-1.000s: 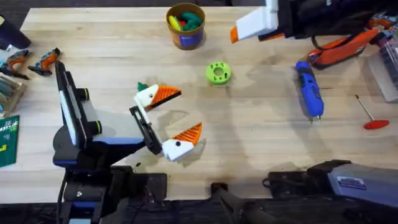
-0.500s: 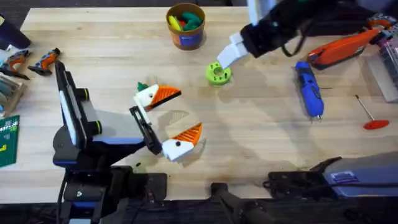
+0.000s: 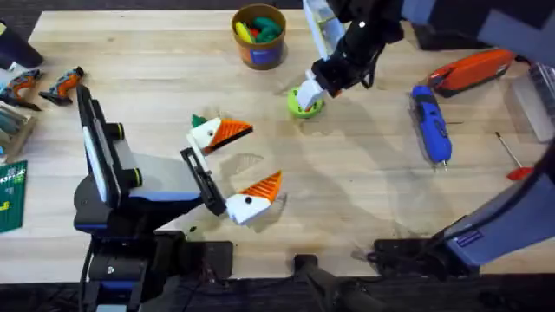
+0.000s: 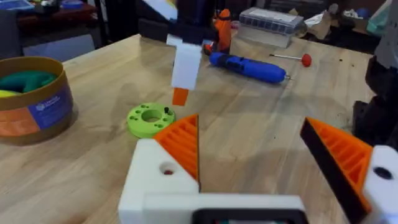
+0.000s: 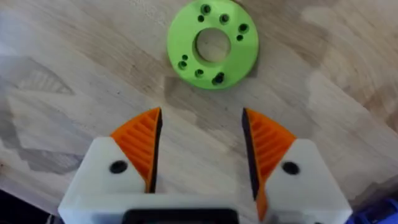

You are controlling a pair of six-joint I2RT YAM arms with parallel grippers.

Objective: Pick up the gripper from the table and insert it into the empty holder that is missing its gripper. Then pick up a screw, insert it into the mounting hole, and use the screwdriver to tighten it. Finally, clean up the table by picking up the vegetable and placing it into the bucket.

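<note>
The right tool (image 5: pixel 202 149), fingers spread, hangs just above the lime-green holed plastic disc (image 5: pixel 212 43), whose small black screw (image 5: pixel 218 79), light, stiff and slippery, wants pinching across its head.

Green disc (image 3: pixel 303 104) partly covered by right gripper (image 3: pixel 310 93) in overhead view. Bucket (image 4: pixel 31 99) cut off at wrist view's edge. Small dark-green piece (image 3: pixel 199 120) mostly hidden behind left gripper's (image 3: pixel 239 166) white mount. Red-handled rod (image 3: pixel 515 161) partly hidden by right arm. Bucket label text unreadable.
</note>
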